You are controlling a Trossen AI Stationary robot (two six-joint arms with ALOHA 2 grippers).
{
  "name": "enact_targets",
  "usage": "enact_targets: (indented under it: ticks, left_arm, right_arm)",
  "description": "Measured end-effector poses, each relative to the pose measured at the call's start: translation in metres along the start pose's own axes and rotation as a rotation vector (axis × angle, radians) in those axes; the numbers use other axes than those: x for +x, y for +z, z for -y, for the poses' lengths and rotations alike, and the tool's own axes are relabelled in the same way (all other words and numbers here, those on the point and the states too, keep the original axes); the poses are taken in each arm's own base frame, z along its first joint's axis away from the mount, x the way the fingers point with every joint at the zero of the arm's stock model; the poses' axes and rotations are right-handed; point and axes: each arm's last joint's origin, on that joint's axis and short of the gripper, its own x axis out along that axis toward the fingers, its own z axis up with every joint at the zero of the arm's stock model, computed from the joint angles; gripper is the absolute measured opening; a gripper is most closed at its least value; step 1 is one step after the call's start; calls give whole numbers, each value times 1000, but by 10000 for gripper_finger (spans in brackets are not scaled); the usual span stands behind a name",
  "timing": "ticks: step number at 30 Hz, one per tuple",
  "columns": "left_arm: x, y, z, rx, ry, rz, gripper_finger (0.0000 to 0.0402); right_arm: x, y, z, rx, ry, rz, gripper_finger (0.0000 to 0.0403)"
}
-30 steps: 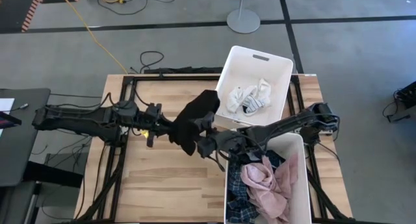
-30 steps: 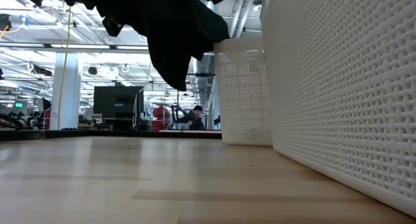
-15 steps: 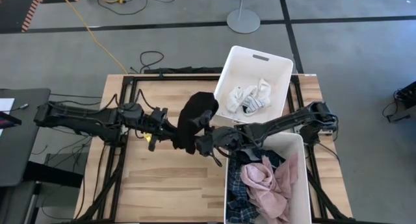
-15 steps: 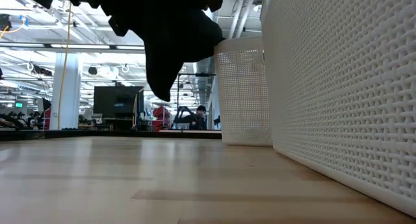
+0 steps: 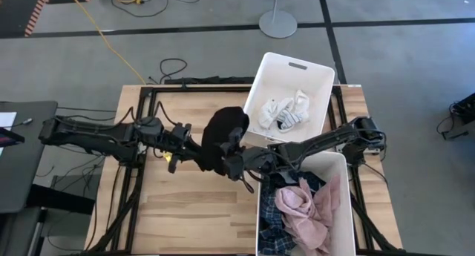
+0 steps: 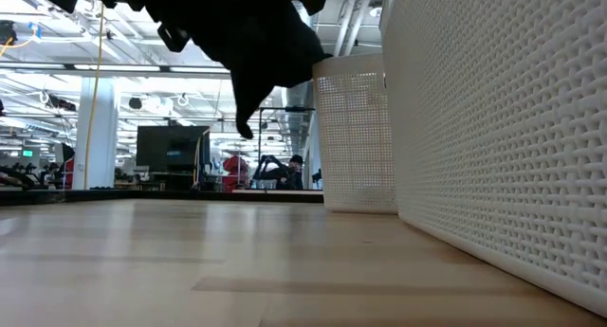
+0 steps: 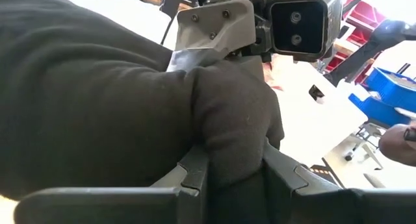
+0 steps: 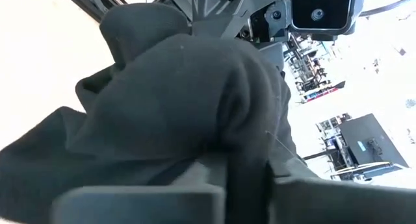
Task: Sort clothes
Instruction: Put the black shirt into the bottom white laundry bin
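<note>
Wooden table [image 5: 185,204] below, and both grippers meet mid-table: left gripper [image 5: 194,147] and right gripper [image 5: 228,158] each pinching the black piece [image 5: 223,130], bunched between them, apparently airborne, sock bin [image 5: 320,81] nearer the right arm.

Both arms meet above the table's middle, each gripping the black piece [image 5: 223,133].

The left gripper [image 5: 194,151] reaches in from the left, its fingers [image 7: 195,169] pinched on a fold of the cloth. The right gripper [image 5: 226,158] stretches across from the right, its fingers [image 8: 218,169] likewise clamped on the fabric.
</note>
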Motion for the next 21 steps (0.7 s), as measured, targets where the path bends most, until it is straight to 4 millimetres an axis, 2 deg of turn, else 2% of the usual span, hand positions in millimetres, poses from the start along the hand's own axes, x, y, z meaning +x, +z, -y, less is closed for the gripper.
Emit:
enact_targets:
  ticks: [8,15,21]
  left_arm:
    - [-1,1,1,2,-12,5,127]
    - [-13,9,6,28,-34,71,132]
    - [-24,15,10,58,-48,121,134]
  right_arm:
    - [-1,1,-1,25,0,-2,28]
    - [-10,11,-4,-15,-71,-15,27]
    - [-22,31,0,-60,-113,-8,27]
